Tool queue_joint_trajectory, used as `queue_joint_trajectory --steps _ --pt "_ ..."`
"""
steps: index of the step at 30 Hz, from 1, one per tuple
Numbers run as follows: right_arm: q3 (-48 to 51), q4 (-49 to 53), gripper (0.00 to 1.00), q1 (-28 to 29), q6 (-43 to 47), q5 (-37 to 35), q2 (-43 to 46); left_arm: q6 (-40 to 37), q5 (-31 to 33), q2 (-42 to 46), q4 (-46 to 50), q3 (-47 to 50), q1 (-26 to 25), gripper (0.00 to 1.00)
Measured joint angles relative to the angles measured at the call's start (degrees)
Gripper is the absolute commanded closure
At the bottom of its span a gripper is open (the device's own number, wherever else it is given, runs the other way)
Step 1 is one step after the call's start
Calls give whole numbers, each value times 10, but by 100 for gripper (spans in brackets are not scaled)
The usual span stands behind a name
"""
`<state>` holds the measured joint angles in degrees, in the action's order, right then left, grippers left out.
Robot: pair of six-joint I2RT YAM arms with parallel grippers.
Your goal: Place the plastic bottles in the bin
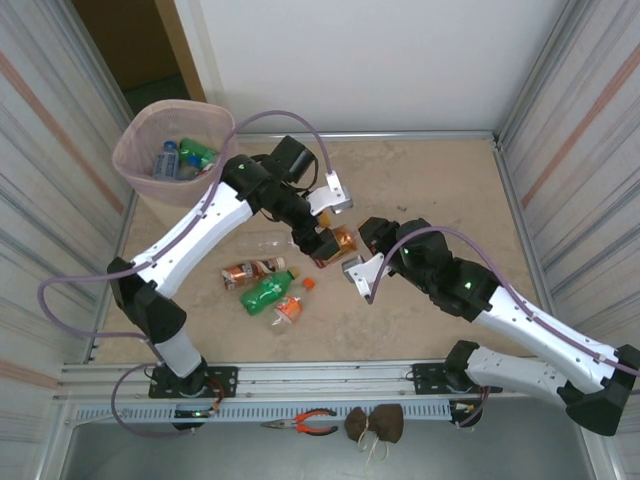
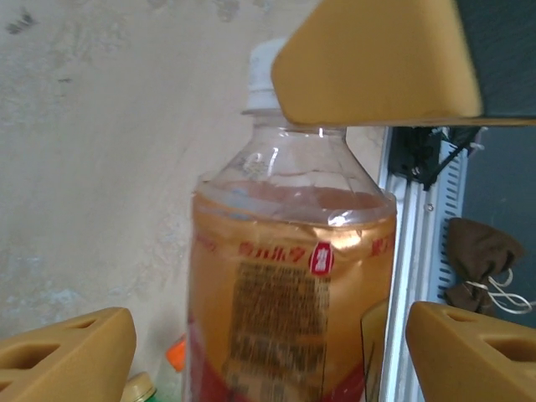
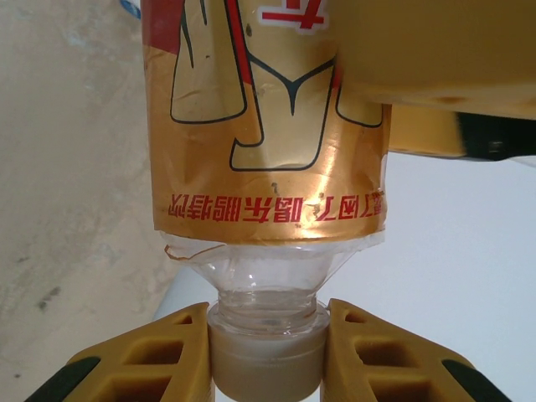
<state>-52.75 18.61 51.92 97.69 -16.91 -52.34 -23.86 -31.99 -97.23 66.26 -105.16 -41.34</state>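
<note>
At centre frame our right gripper (image 3: 268, 356) pinches the gold-labelled bottle (image 1: 341, 243) by its cap, while our left gripper (image 1: 318, 238) straddles its body, jaws open.

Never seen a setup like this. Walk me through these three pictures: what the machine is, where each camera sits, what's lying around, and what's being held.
It is two white robot arms bolted at the near edge of a walled table. The overhead picture looks down from above and behind them; the other two come from cameras on each wrist, so yellow fingers frame those shots.

The left pincer and right pincer meet at the middle, at a gold-labelled bottle. The right wrist view shows the right pincer shut on its white cap. The left wrist view shows the left pincer's fingers standing open around the bottle's body.

Loose on the table lie a green bottle, a brown-labelled bottle and an orange-capped bottle. At far left stands the pink-lined bin, bottles already inside.
</note>
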Motion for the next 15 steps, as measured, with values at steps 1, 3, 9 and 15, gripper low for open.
queue_joint_trajectory --steps 1,3,9,15 --pt "-3 -1 84 2 5 0 0 -3 -5 -5 5 -4 -3 17" --pt "-7 -1 84 7 10 0 0 -9 -16 -17 13 -13 -8 19" --pt "-12 -2 84 13 21 0 0 -37 -42 -37 49 -23 -18 29" --pt "-12 -1 84 17 29 2 0 -56 -42 -42 72 -28 -17 31"
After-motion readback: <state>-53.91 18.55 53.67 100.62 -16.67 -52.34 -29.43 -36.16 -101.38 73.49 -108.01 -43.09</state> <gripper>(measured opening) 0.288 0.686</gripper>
